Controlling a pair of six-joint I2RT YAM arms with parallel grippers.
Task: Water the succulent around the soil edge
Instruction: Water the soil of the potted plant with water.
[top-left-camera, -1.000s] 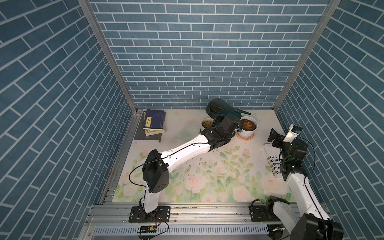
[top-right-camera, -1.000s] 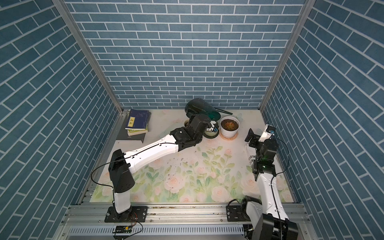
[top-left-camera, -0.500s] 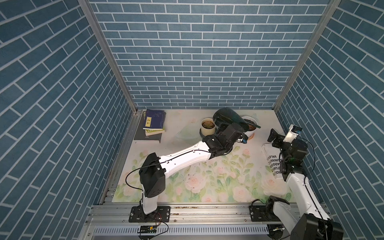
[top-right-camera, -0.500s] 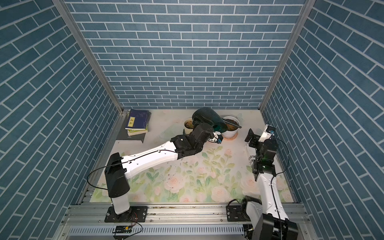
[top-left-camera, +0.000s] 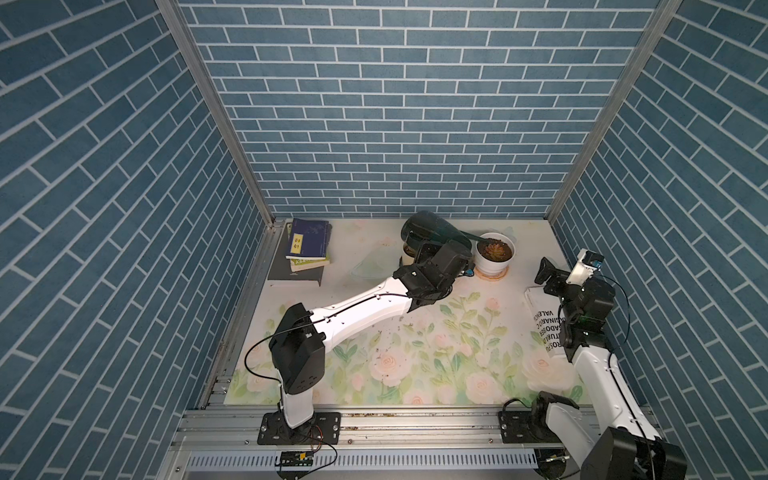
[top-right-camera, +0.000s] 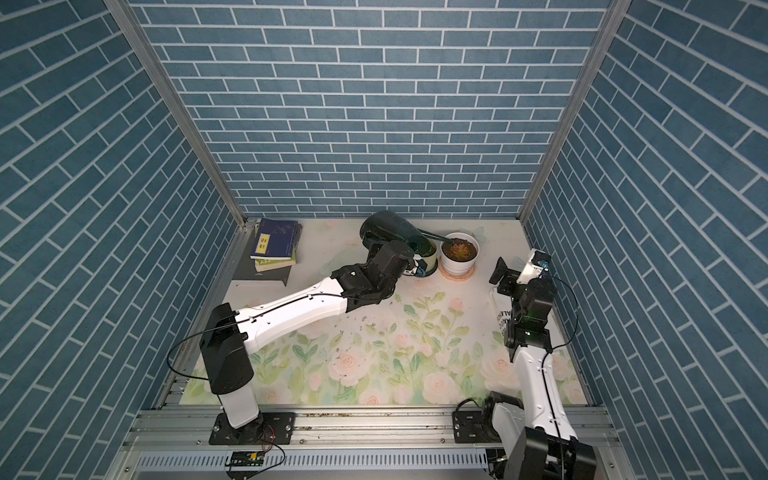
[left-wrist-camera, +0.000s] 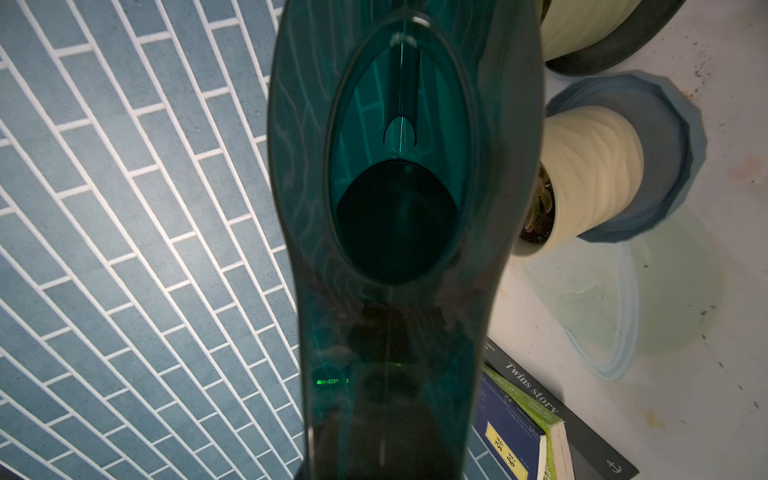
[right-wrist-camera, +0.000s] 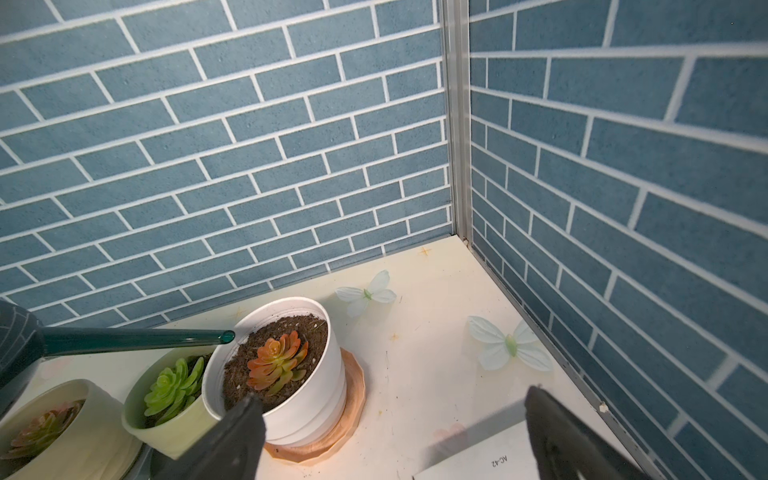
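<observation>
Three potted succulents (right-wrist-camera: 276, 361) (right-wrist-camera: 172, 386) (right-wrist-camera: 41, 422), one watering can (top-left-camera: 430, 230) gripped by left jaws; right jaws open

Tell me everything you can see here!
white pot: one, white, back right, on a wooden saucer
orange succulent: one, orange-red, in white pot
watering can: one, dark teal, lifted, spout tip at white pot's rim
green pot: one, pale green, beside white pot
cream pot: one, cream, beside green pot
books: three, blue, green, grey, stacked back left
butterflies: two, white, back right corner
left end effector: one, mostly hidden, holding watering can
right end effector: one, black, open, empty
</observation>
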